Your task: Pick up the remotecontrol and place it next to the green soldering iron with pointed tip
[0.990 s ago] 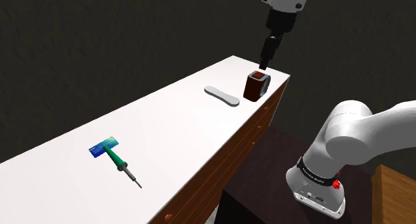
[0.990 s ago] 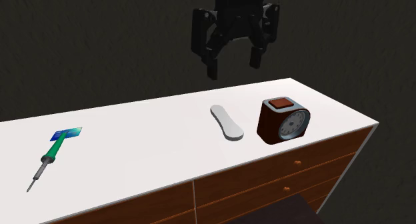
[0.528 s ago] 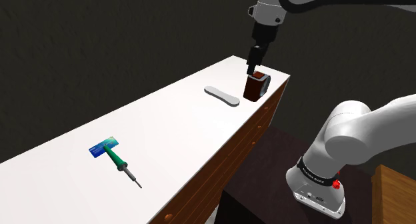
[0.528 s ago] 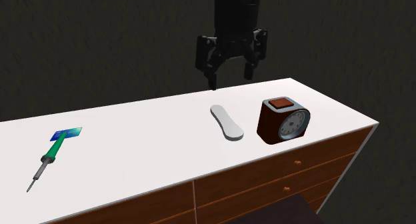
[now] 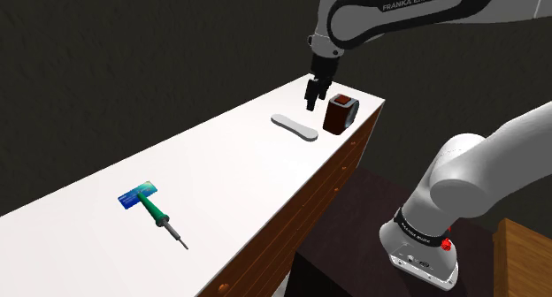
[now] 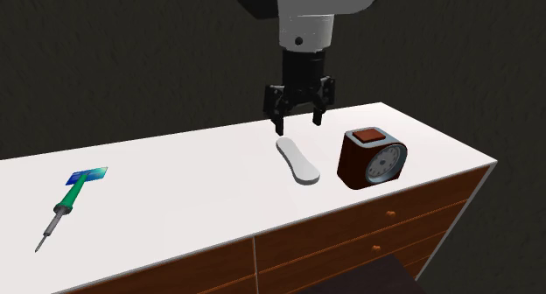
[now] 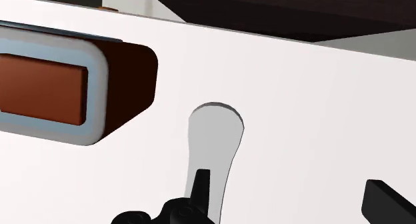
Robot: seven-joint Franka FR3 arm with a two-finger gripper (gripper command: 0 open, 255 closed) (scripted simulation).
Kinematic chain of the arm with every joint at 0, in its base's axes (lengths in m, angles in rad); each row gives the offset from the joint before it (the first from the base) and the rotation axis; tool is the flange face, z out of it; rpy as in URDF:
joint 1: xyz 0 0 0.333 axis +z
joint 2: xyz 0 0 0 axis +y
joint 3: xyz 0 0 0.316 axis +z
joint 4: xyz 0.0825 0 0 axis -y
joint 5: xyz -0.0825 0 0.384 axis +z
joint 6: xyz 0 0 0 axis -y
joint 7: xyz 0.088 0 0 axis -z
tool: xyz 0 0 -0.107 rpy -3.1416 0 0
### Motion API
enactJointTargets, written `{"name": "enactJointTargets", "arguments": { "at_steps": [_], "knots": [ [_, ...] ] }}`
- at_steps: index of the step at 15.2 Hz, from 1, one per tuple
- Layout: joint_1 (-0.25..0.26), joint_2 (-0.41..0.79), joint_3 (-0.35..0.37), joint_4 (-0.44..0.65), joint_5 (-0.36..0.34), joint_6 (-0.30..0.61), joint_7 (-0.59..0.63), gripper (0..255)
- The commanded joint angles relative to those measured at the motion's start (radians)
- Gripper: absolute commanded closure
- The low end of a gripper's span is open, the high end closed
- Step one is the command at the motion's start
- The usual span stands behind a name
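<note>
The remote control [image 5: 294,125] [image 6: 298,161] is a flat, pale grey, elongated piece lying on the white dresser top [image 5: 221,176] [image 6: 192,192]. My gripper [image 5: 312,105] [image 6: 299,126] hangs open just above the remote's far end without touching it. In the wrist view the remote [image 7: 213,143] runs toward one finger [image 7: 200,184], with the gripper [image 7: 293,197] spread wide. The green soldering iron [image 5: 158,218] [image 6: 69,199] with its pointed tip lies far along the top, at the shoulder view's lower left.
A brown alarm clock [image 5: 340,114] [image 6: 372,158] [image 7: 60,83] stands close beside the remote near the dresser's end. A blue card [image 5: 137,196] [image 6: 87,175] lies at the soldering iron's handle end. Wooden drawers [image 6: 350,235] run below the top.
The gripper has come down from above the clock and shifted over toward the remote's far end. It stayed open. The objects on the top have not moved.
</note>
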Motion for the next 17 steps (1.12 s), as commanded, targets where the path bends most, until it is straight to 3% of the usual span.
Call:
{"name": "enactJointTargets", "arguments": {
  "at_steps": [1, 11, 17],
  "knots": [
    [-0.005, 0.071, -0.012, 0.017, 0.001, 0.05, -0.01, 0],
    [-0.027, 0.448, -0.062, 0.162, 0.045, 0.256, -0.071, 0],
    [-0.028, 0.494, -0.062, 0.137, 0.053, 0.326, -0.077, 0]
  ]
}}
